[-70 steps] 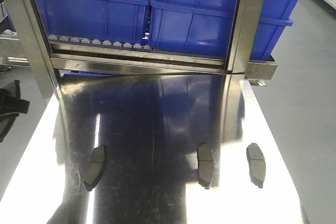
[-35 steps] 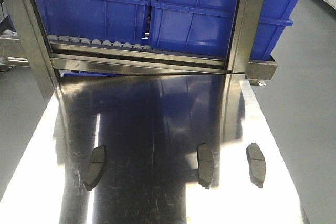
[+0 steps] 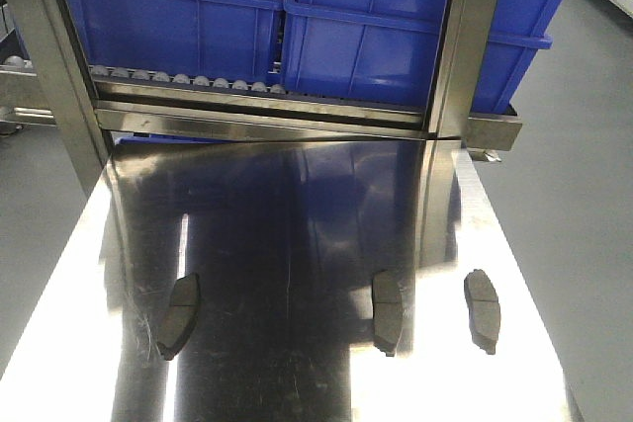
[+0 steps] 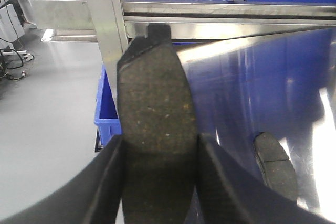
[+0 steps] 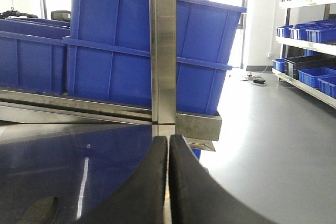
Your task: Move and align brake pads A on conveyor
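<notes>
Left end effector (image 4: 160, 141) clamps a held pad (image 4: 155, 103), right end effector (image 5: 168, 148) is pinched closed, while left pad (image 3: 178, 315), middle pad (image 3: 387, 312) and right pad (image 3: 483, 309) lie along the surface's (image 3: 287, 234) near edge.

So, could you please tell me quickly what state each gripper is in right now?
The left gripper is shut on a brake pad.
The right gripper is shut, with nothing between its fingers.
</notes>
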